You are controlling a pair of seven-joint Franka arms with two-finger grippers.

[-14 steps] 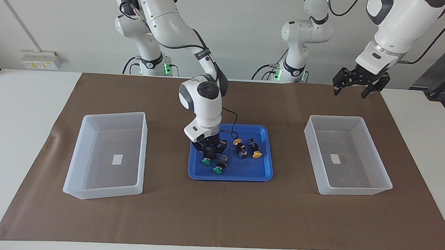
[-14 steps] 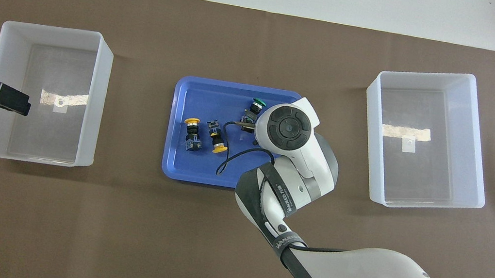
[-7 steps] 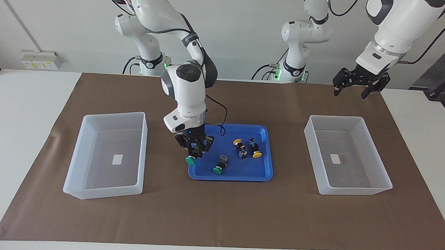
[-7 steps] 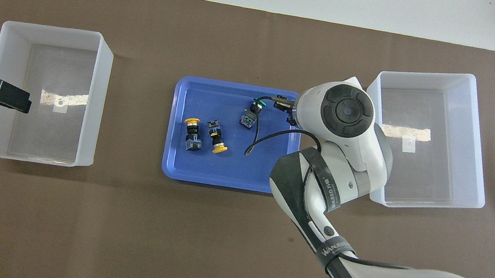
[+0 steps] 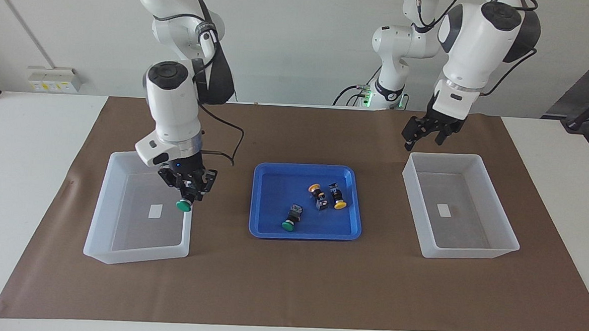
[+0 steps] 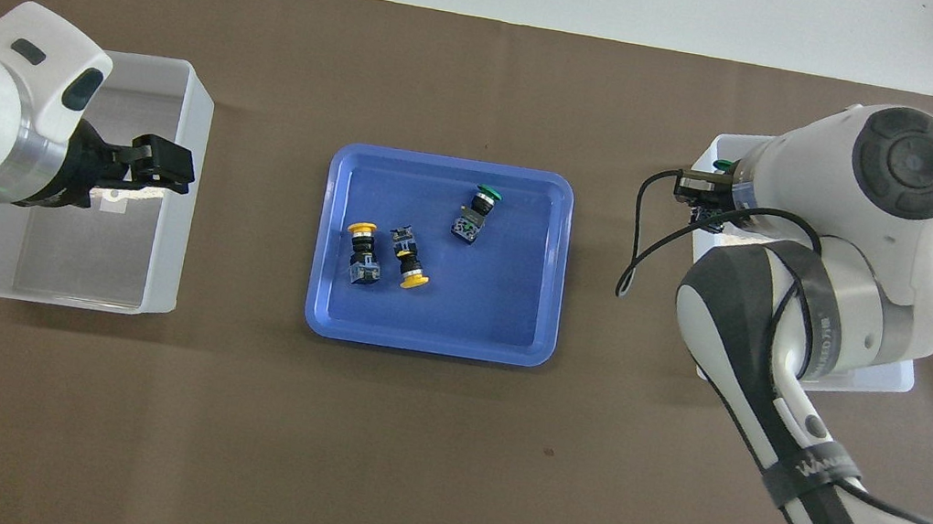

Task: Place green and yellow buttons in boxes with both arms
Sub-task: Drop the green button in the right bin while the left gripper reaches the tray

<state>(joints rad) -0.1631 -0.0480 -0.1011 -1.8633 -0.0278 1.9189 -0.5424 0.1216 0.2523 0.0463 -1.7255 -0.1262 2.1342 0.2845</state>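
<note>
Blue tray (image 5: 273,177) holds three buttons; right pincer (image 5: 186,196) clamps a fourth; left pincer (image 5: 423,136) spread.

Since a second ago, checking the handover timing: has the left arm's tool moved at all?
Yes. The left tool has come down toward the blue tray, now at the corner of the box.

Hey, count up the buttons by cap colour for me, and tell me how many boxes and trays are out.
Green buttons: 2, one held in the right pincer over a box, one in the blue tray
Yellow buttons: 2, in the tray
Boxes: 2
Blue trays: 1
Total: 7
</note>
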